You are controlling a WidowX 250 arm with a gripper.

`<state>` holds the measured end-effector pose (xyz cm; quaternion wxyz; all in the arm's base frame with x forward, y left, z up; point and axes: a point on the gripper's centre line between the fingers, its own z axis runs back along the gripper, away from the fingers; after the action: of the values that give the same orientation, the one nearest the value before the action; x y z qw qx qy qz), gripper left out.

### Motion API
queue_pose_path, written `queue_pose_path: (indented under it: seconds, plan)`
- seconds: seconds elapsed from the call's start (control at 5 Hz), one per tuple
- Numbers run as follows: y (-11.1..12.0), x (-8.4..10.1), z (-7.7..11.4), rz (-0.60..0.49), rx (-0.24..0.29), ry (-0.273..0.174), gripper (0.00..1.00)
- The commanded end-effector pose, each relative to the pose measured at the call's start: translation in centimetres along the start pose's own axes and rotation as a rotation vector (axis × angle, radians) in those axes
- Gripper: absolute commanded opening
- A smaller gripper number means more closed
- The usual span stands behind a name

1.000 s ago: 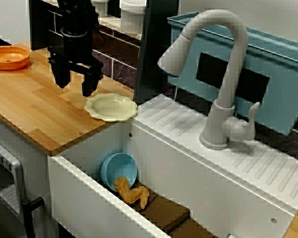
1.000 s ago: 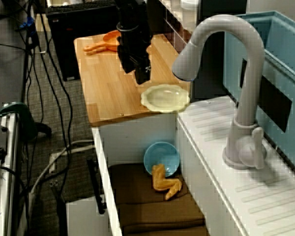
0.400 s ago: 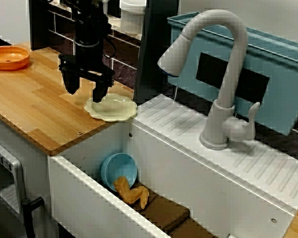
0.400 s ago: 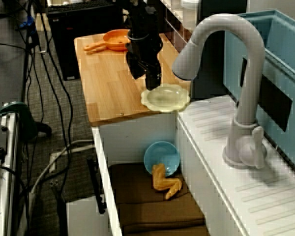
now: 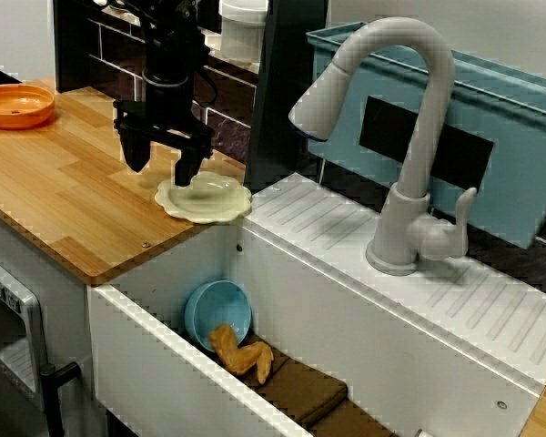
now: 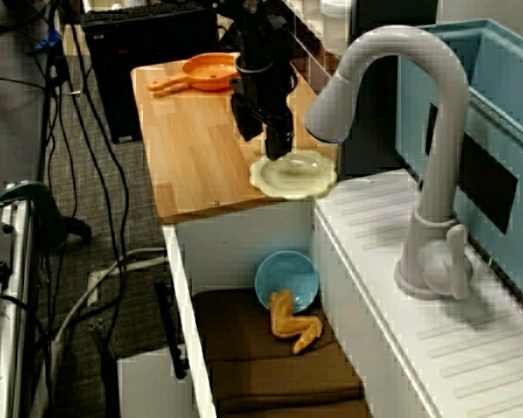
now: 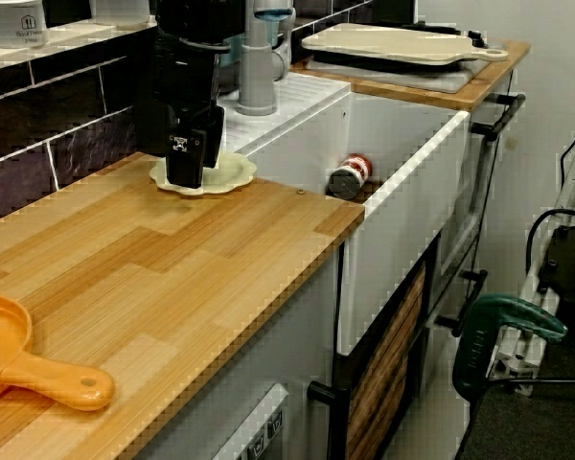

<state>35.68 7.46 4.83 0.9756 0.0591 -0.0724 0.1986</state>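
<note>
Directly at the counter's corner: pale yellow scalloped plate (image 5: 205,198) lies flat on the wooden counter (image 5: 64,200), hard against the edge where the white sink (image 5: 164,373) begins. Black gripper (image 5: 161,169) hangs low over the plate's side farthest from the sink, pointing straight down. Jaws stand wide apart with nothing between them. In the view across the sink, one finger is over the plate's rim and the other over bare wood just beside it. In the view along the counter the gripper covers that end of the plate; whether a fingertip touches the rim, I cannot tell.

Below, in the sink basin: a blue bowl (image 5: 220,309) tipped on its side against the wall, a yellow-brown toy food piece (image 5: 241,353) touching it, both on a brown mat (image 5: 300,393). A small can (image 7: 348,175) shows in the basin in the view along the counter.

Further out: grey faucet (image 5: 409,137) on the ribbed drainboard, well apart from the plate. An orange pan (image 5: 16,105) sits at the counter's far end.
</note>
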Motion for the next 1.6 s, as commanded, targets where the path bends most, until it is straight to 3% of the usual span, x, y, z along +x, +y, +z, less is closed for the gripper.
queue_pose_path:
  seconds: [0.0,1.4]
  plan:
    - [1.1,0.9,1.9,0.010,-0.004,-0.043,1.00]
    - [1.3,0.8,0.6,0.032,0.024,-0.029,1.00]
